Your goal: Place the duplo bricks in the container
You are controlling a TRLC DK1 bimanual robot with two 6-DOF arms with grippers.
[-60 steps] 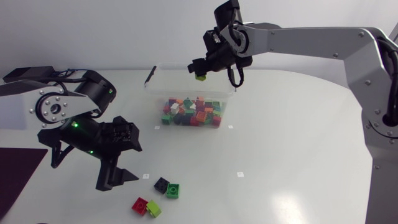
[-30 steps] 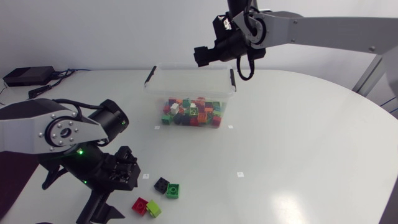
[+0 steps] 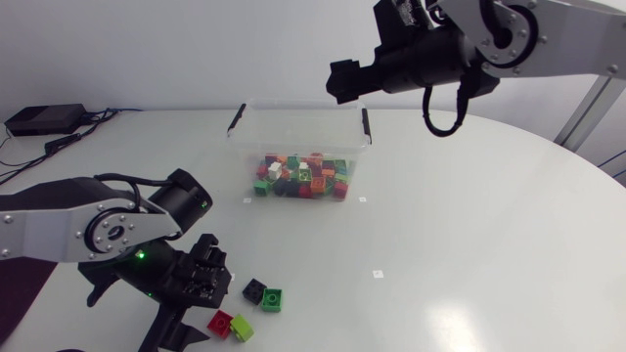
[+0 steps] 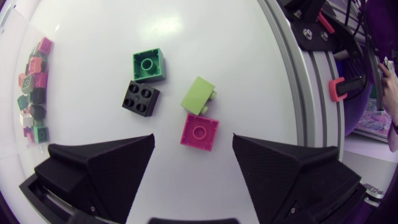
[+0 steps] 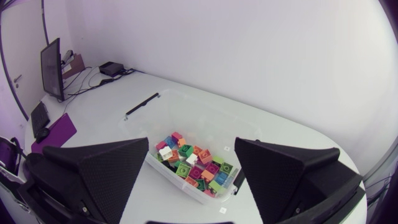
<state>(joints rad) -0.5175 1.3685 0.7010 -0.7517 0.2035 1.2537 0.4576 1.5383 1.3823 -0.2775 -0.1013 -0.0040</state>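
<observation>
Four loose bricks, black (image 3: 254,289), green (image 3: 272,299), red (image 3: 220,323) and lime (image 3: 241,329), lie clustered near-left on the surface (image 3: 469,225). Left hand (image 4: 193,138) is just over them, fingers apart, empty. Container (image 3: 245,125), far centre, holds many bricks. Right hand (image 5: 191,143) hangs above it, fingers apart, empty.

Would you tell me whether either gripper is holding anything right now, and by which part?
Nothing is held. The left gripper is open, with the red brick lying untouched just ahead of it; the right gripper is open and empty.
</observation>
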